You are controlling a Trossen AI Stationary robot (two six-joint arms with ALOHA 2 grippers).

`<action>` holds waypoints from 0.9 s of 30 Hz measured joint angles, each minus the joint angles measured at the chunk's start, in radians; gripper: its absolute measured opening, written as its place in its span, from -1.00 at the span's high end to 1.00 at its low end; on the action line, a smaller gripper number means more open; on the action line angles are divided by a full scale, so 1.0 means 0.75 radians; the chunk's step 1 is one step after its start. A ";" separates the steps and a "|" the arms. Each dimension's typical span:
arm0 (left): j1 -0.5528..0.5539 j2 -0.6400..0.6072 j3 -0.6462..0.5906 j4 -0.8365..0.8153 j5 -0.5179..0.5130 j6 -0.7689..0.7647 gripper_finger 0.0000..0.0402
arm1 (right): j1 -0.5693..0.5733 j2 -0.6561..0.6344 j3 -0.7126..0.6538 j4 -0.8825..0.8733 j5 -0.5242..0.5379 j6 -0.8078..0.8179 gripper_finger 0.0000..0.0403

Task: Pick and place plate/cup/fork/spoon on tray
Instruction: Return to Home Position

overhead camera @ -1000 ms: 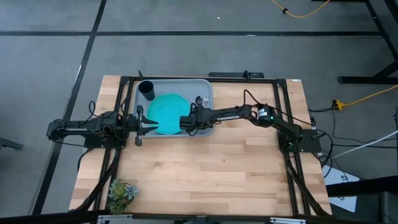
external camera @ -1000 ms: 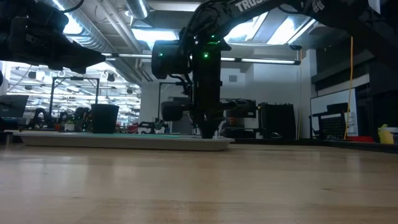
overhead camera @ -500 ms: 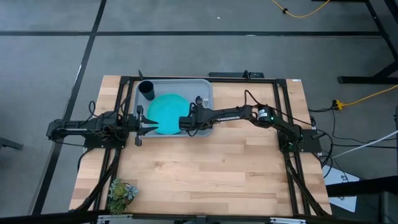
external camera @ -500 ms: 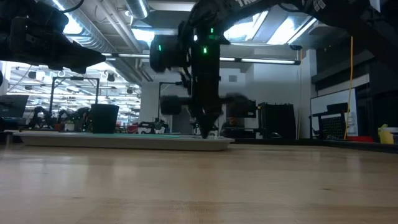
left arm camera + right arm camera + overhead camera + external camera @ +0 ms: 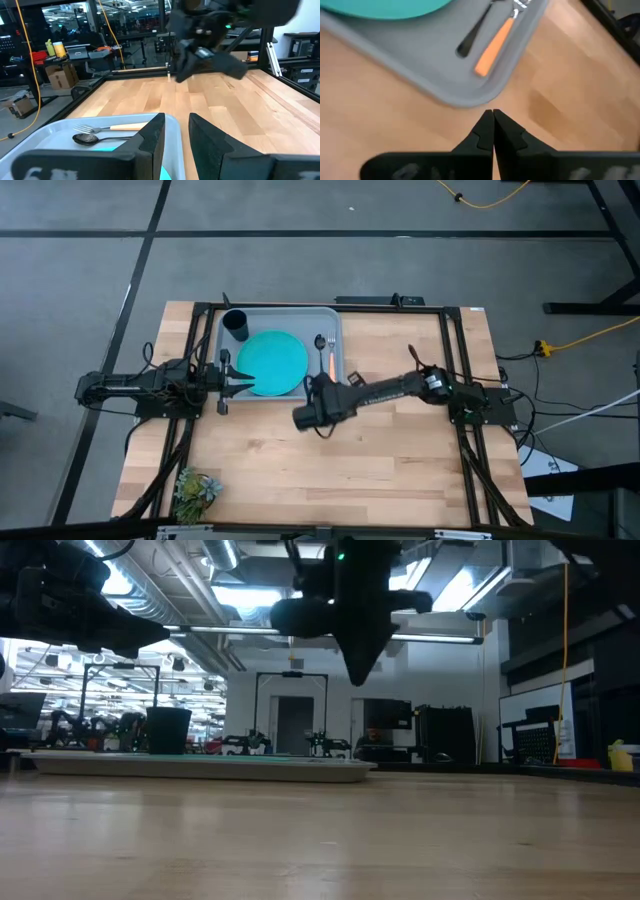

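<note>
The grey-blue tray (image 5: 300, 320) lies at the table's far middle. In it are the teal plate (image 5: 272, 362), the dark cup (image 5: 236, 325) standing at its far left corner, and, side by side at its right end, the dark spoon (image 5: 319, 345) and the orange-handled fork (image 5: 330, 362). My right gripper (image 5: 305, 417) is shut and empty, raised above the bare table just near of the tray's near right corner; its wrist view shows the fork (image 5: 495, 42) and spoon (image 5: 475, 32) ahead. My left gripper (image 5: 248, 385) is open and empty at the plate's left edge.
A small green plant (image 5: 195, 490) sits at the table's near left corner. Black frame rails (image 5: 460, 380) run along the table's sides. The wood between the tray and the near edge is bare.
My right gripper has risen from the tray's right part and drawn back toward the table's near edge, off the tray. The fork and spoon, partly covered before, now lie in plain view in the tray.
</note>
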 joint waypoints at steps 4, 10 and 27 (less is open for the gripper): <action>0.000 0.000 0.000 0.000 0.000 0.000 0.60 | 0.075 0.000 -0.007 -0.013 -0.012 0.065 0.99; 0.000 0.000 0.000 0.001 0.000 0.000 0.60 | 0.119 -0.316 -0.382 -0.008 0.121 0.156 0.99; 0.000 0.000 0.000 0.001 0.000 0.000 0.60 | 0.118 -1.647 -1.946 0.755 0.079 0.093 0.99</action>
